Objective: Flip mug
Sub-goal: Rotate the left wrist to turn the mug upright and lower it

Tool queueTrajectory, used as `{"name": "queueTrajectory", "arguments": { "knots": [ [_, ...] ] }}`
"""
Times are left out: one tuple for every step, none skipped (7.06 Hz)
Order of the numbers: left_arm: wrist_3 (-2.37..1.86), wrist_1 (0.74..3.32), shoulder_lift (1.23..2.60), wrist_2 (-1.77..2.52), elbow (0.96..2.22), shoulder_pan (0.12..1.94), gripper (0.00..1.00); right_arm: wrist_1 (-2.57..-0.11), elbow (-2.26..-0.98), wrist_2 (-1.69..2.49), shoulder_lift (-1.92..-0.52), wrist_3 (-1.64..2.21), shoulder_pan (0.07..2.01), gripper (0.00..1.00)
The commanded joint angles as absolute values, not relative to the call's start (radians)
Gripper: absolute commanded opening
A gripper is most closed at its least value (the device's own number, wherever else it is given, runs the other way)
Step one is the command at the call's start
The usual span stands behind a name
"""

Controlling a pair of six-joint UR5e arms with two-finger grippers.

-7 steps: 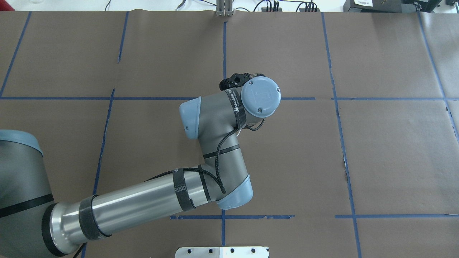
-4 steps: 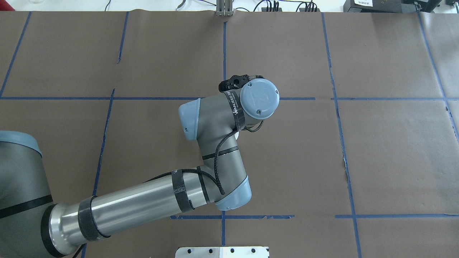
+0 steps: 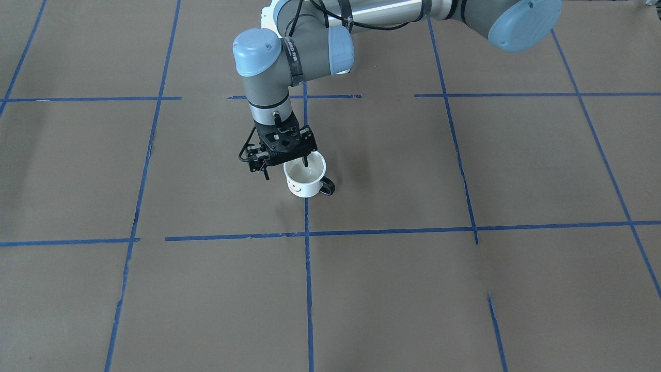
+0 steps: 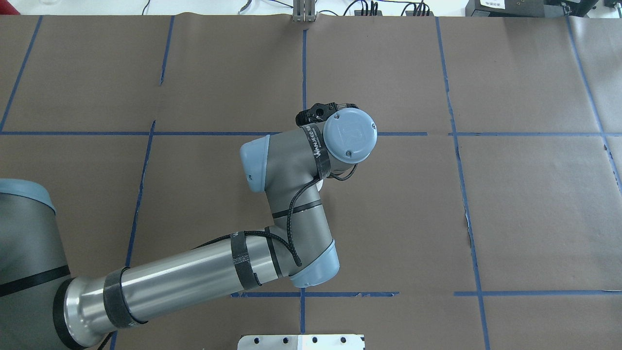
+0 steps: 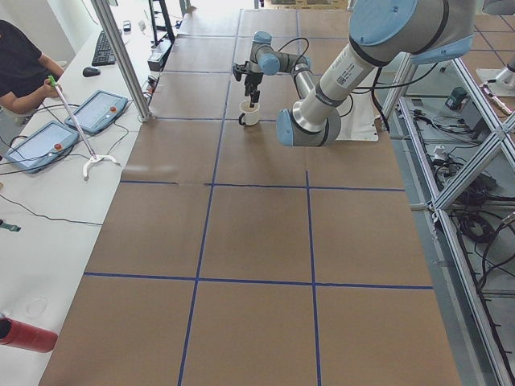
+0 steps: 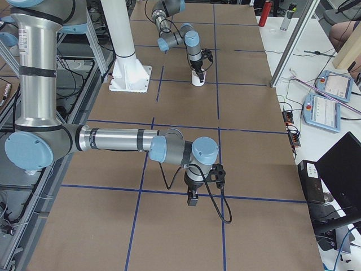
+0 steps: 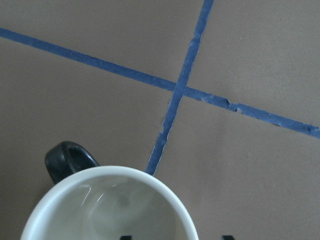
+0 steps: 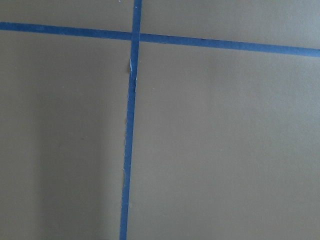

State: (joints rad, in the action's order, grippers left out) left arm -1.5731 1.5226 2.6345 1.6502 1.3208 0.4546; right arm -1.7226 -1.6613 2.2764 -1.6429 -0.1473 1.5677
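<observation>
The mug (image 3: pixel 305 184) stands upright on the brown table, its smiley face towards the front-facing camera and its black handle (image 3: pixel 328 187) to that view's right. My left gripper (image 3: pixel 285 171) points straight down over it and is open. One finger (image 3: pixel 305 163) dips inside the mug and the other (image 3: pixel 266 174) hangs outside its wall. The left wrist view shows the mug's pale inside (image 7: pixel 110 210), with one fingertip inside the rim and one fingertip (image 7: pixel 227 237) outside. The left arm hides the mug in the overhead view. My right gripper (image 6: pixel 192 197) hangs low over the table far from the mug; it is open.
Blue tape lines (image 3: pixel 307 232) divide the brown table cover. A white base plate (image 4: pixel 301 341) sits at the robot's edge. An operators' bench with tablets (image 5: pixel 48 137) and a metal post (image 5: pixel 121 60) runs along the far side.
The left arm's wrist has shifted slightly left and towards the robot in the overhead view. Nothing else has visibly moved.
</observation>
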Motion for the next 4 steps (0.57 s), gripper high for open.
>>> {"name": "queueTrajectory", "arguments": {
  "knots": [
    [-1.517,1.474,2.634,1.687,1.399,0.489,1.0,-1.723,-1.661,2.276,-1.643,-0.147,1.568,1.0],
    [-1.516,1.426,2.635,1.689,1.461,0.505,1.0,-1.723,-1.661,2.276,-1.643,-0.147,1.568,1.0],
    [-1.494,1.358,2.632,1.689,1.545,0.526,1.0,-1.723,-1.661,2.276,-1.643,-0.147,1.568,1.0],
    [-1.438,1.345,2.602,1.718,1.596,0.552,1.0,-1.723,-1.661,2.276,-1.643,-0.147,1.568,1.0]
  ]
}}
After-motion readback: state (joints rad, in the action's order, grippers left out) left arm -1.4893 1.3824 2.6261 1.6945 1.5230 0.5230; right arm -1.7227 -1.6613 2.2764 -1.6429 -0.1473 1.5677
